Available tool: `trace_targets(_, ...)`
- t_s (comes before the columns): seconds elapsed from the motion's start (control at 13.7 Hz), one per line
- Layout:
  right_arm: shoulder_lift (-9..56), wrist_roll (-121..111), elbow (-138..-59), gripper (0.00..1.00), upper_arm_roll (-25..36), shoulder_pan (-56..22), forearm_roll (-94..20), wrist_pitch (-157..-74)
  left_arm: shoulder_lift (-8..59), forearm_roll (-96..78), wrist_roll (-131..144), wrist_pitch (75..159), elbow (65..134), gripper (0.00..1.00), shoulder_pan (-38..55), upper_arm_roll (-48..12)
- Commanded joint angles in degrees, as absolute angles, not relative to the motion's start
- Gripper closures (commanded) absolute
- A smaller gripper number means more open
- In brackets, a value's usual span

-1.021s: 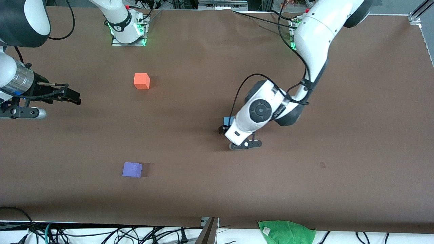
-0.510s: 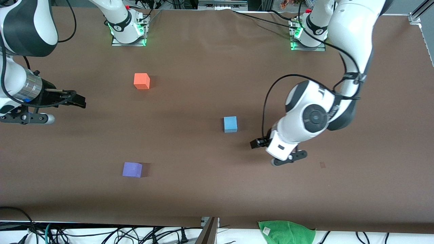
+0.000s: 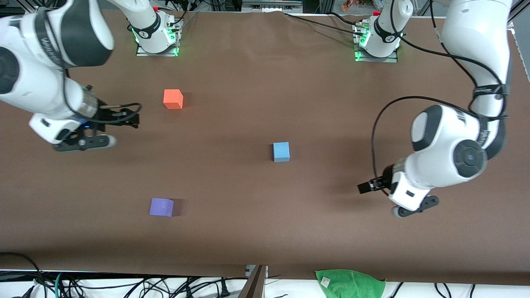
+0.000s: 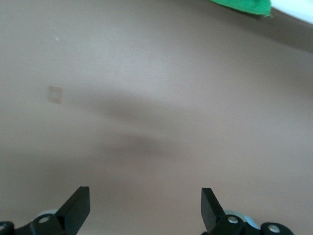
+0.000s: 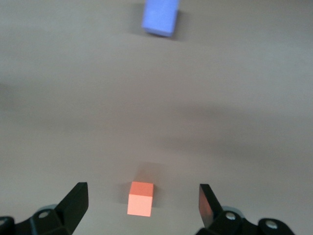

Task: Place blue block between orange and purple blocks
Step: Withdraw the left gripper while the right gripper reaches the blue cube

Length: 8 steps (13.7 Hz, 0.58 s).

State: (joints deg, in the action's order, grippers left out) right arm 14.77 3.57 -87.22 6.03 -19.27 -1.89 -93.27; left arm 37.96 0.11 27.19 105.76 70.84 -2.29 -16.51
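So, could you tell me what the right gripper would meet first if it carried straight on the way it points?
Most likely the bare table past the orange block, which lies between the right gripper's open fingers in the wrist view, with the purple block farther along. Depth is uncertain.

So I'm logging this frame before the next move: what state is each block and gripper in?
blue block: resting on the table, ungripped.
orange block: resting on the table, untouched.
purple block: resting on the table, untouched.
left gripper: open, holding nothing, over bare table.
right gripper: open, holding nothing, near the orange block.
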Motion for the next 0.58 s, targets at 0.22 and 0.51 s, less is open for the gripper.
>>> trace_targets(0.22,23.7,9.9,-86.5,0.0,4.0,-29.2,-5.2,-107.9,30.0,0.4,15.7,94.1,70.3,0.0,-7.4,-16.6)
trace_targets(0.51,34.2,29.6,-83.9,0.0,4.0,-38.6,-5.0,-121.9,20.1,0.4,11.9,88.3,73.9,0.0,-2.0,-8.0)
